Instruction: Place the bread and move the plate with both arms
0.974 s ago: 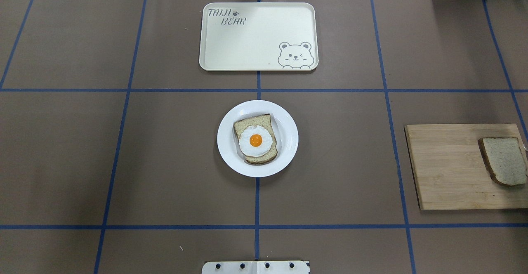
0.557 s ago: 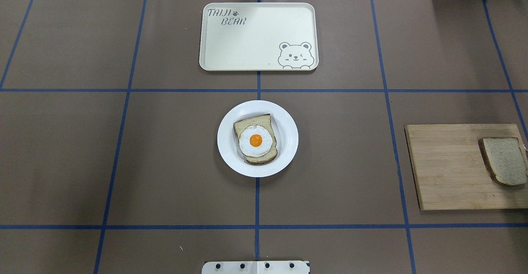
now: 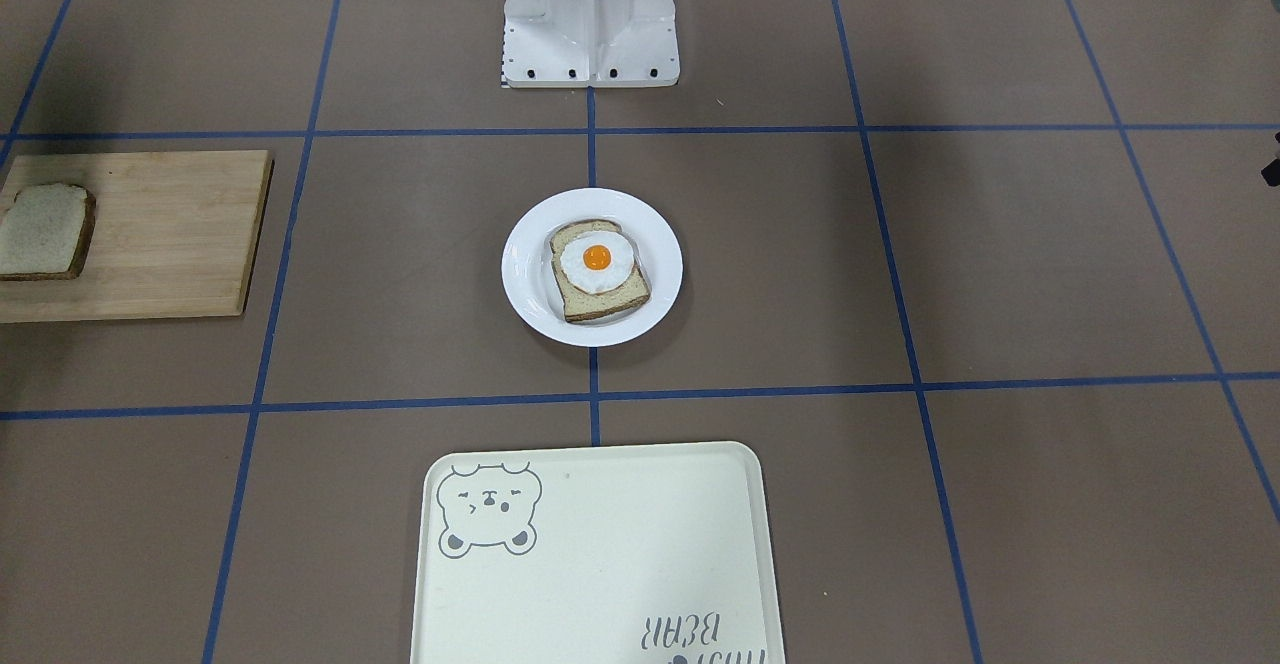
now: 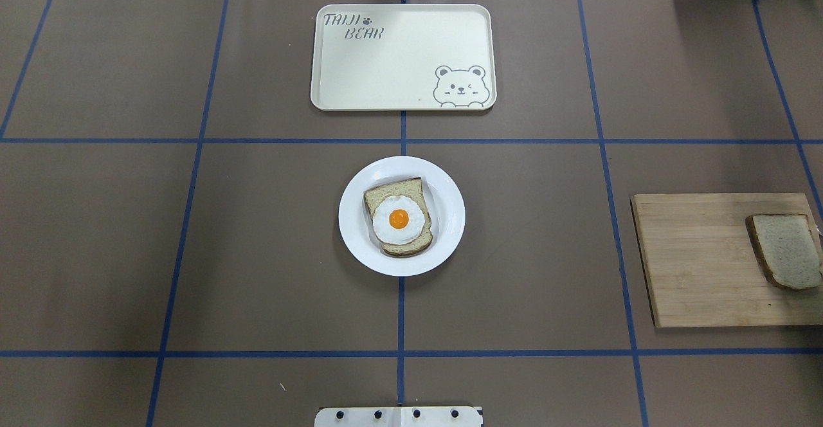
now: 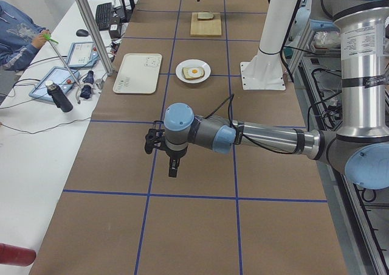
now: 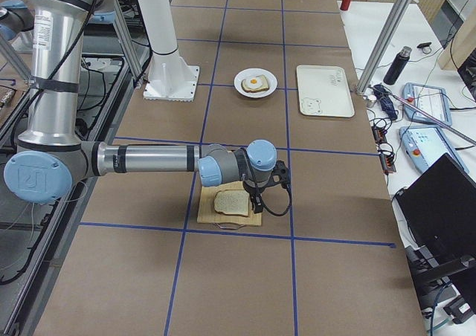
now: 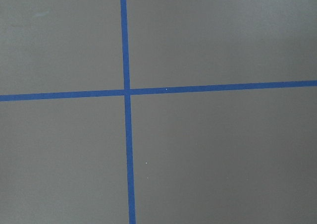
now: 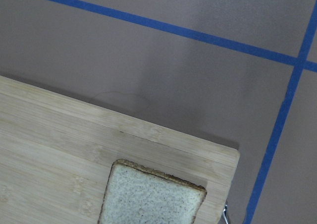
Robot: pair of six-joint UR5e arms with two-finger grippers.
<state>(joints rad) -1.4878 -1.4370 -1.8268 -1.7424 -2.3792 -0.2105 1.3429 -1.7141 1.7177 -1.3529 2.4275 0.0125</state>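
2 grippers, both visible only in the side views, so I cannot tell if either is open or closed. Left gripper hangs over bare table near a tape cross. Right gripper hovers over the cutting board, just beside the bread, at the table's right end. Plate at centre carries the egg-topped slice; tray lies on its far side.

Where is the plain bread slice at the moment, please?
In the overhead view, the bread lies on the wooden board's right end, far right of the plate.

Brown table, blue tape grid
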